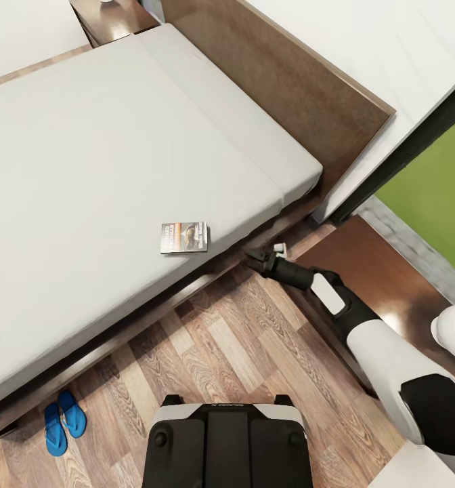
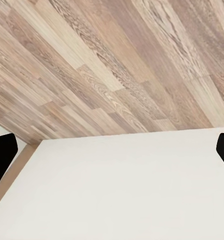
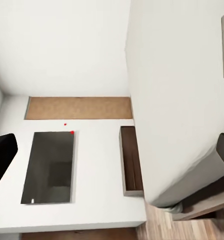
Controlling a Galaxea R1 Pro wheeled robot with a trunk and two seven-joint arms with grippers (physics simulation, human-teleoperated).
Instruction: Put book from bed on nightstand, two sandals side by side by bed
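While the book lay near the bed edge, the right gripper hovered just beside it, apparently open. Both sandals sat together on the floor. The left gripper was open.

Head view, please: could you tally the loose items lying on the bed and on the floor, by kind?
Thin dark-covered paperback book, on the grey mattress near its edge: 1
Flat bright blue sandals, side by side on the wood-plank floor beside the bed frame: 2
Total: 3
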